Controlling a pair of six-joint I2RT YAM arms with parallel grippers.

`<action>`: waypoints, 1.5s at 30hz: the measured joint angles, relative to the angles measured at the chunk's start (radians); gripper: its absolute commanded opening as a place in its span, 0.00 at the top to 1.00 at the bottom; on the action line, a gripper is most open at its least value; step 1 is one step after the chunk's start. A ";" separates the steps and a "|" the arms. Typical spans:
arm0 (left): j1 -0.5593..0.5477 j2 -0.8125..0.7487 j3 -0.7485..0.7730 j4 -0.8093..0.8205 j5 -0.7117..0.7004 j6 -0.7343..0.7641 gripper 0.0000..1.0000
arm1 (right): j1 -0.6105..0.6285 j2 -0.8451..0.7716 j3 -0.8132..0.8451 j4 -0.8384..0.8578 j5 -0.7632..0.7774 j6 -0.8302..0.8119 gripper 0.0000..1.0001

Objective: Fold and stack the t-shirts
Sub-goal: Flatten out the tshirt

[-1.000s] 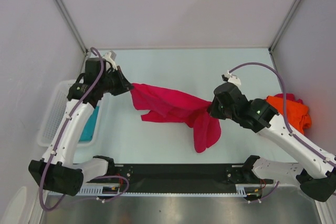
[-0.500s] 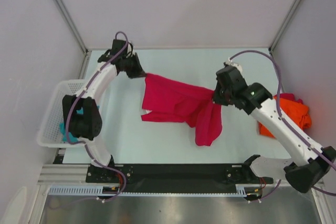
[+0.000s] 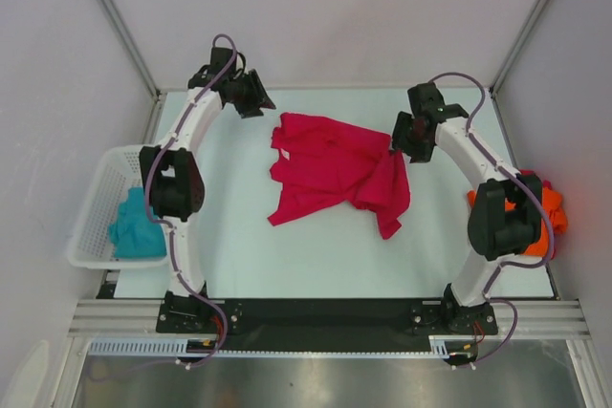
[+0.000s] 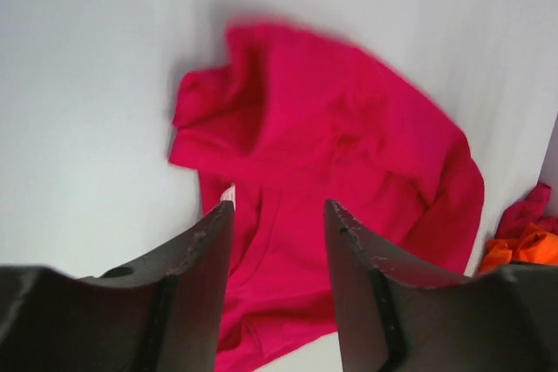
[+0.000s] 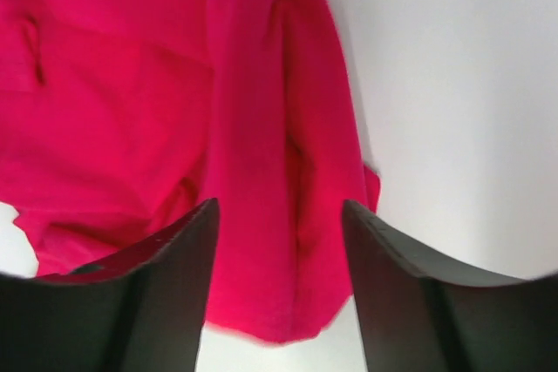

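The crimson-pink t-shirt (image 3: 335, 169) lies loosely spread and wrinkled on the middle of the table, free of both grippers. My left gripper (image 3: 263, 102) hovers open just beyond its far left corner; in the left wrist view the left gripper (image 4: 279, 206) has only the shirt (image 4: 331, 128) showing below the gap. My right gripper (image 3: 400, 140) is open at the shirt's far right edge, and the right wrist view shows the right gripper (image 5: 279, 204) over the cloth (image 5: 131, 84). An orange t-shirt (image 3: 550, 207) is bunched at the right edge. A teal t-shirt (image 3: 134, 226) sits in the basket.
A white mesh basket (image 3: 91, 207) stands at the table's left edge. White enclosure walls close in the far side and both flanks. Both arms arch from the near rail to the far side of the table. The orange cloth (image 4: 527, 246) peeks into the left wrist view.
Both grippers carried the crimson-pink shirt toward the far side, then opened and let it go. It now rests on the table, wider spread than before.
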 measured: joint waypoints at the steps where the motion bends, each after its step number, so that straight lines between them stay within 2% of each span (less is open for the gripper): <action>1: 0.004 0.002 -0.027 0.000 0.002 0.002 0.43 | -0.003 0.016 0.000 0.001 -0.008 -0.003 0.31; 3: 0.010 -0.014 -0.100 0.012 0.005 0.005 0.39 | 0.004 0.027 -0.011 0.007 -0.028 -0.008 0.30; 9: 0.011 -0.149 -0.455 0.079 0.003 0.022 0.38 | 0.058 -0.046 -0.087 0.056 -0.048 0.000 0.30; 12: 0.009 -0.207 -0.571 0.114 0.004 0.021 0.38 | 0.106 -0.113 -0.168 0.083 -0.050 0.019 0.30; 19: -0.024 -0.219 -0.615 0.182 -0.012 0.018 0.38 | 0.199 -0.168 -0.268 0.100 -0.046 0.060 0.30; 30: -0.075 -0.162 -0.628 0.245 -0.012 -0.006 0.39 | 0.202 -0.182 -0.377 0.132 -0.031 0.080 0.31; 33: -0.077 -0.149 -0.628 0.253 -0.012 -0.010 0.41 | 0.202 -0.182 -0.379 0.140 -0.031 0.079 0.43; 34: -0.078 -0.145 -0.628 0.258 -0.012 -0.013 0.42 | 0.202 -0.182 -0.379 0.143 -0.031 0.079 0.60; 36: -0.081 -0.133 -0.628 0.269 -0.011 -0.018 0.45 | 0.202 -0.182 -0.380 0.153 -0.033 0.077 0.84; 37: -0.082 -0.128 -0.628 0.273 -0.011 -0.021 0.49 | 0.202 -0.182 -0.380 0.157 -0.034 0.074 1.00; 38: -0.084 -0.119 -0.628 0.278 -0.011 -0.025 0.52 | 0.202 -0.182 -0.380 0.161 -0.035 0.074 1.00; 42: -0.096 -0.089 -0.628 0.292 -0.003 -0.040 1.00 | 0.201 -0.182 -0.381 0.169 -0.038 0.074 1.00; 45: -0.104 -0.079 -0.627 0.293 0.008 -0.048 1.00 | 0.199 -0.186 -0.381 0.167 -0.039 0.071 1.00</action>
